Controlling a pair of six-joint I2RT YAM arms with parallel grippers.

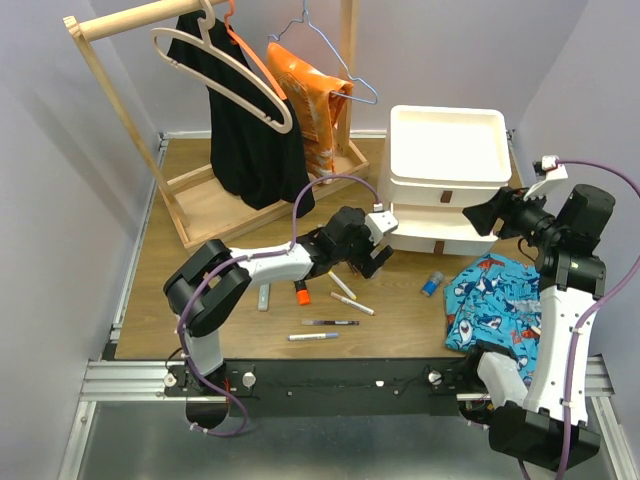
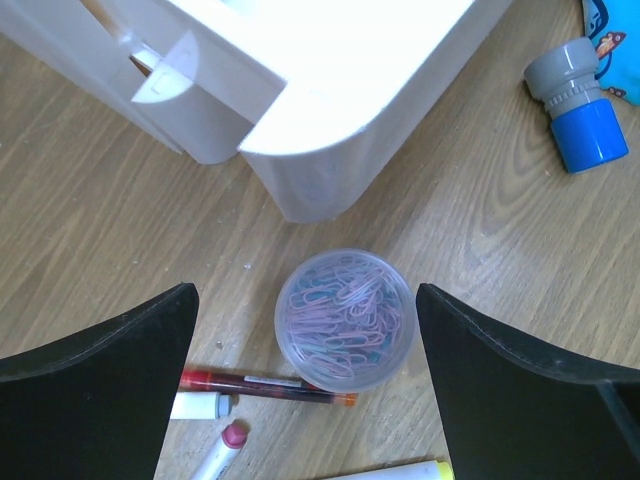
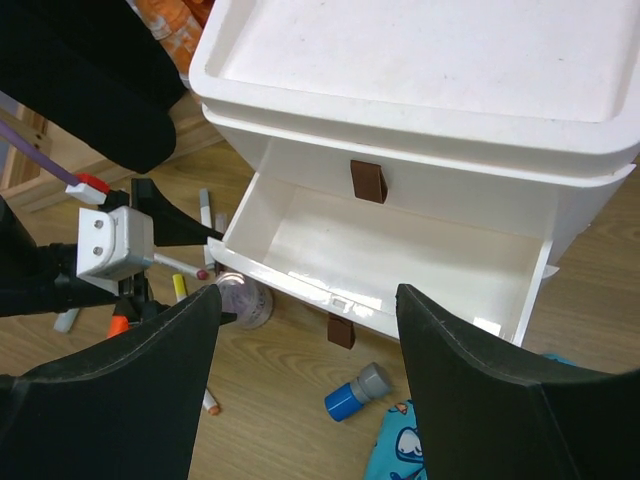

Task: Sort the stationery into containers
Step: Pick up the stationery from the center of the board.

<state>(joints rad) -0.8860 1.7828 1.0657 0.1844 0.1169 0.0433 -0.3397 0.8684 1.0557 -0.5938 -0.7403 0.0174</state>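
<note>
The white drawer unit (image 1: pixel 445 150) stands at the back right, and a lower drawer (image 3: pixel 400 250) is pulled open and looks empty. My left gripper (image 1: pixel 375 250) is open and straddles a clear pot of paper clips (image 2: pixel 344 318) that stands on the table by the drawer's front corner, with its fingers apart from the pot. A red pen (image 2: pixel 265 386) and a pink-tipped marker (image 2: pixel 225 445) lie beside the pot. Several pens (image 1: pixel 330 322) and an orange highlighter (image 1: pixel 300 293) lie further forward. My right gripper (image 1: pixel 485 215) is open and empty, in front of the open drawer.
A blue and grey piece (image 1: pixel 432 283) lies next to the blue shark-print cloth (image 1: pixel 500 300) at the front right. A wooden clothes rack (image 1: pixel 200 120) with hanging clothes fills the back left. The left gripper (image 3: pixel 115 245) also shows in the right wrist view.
</note>
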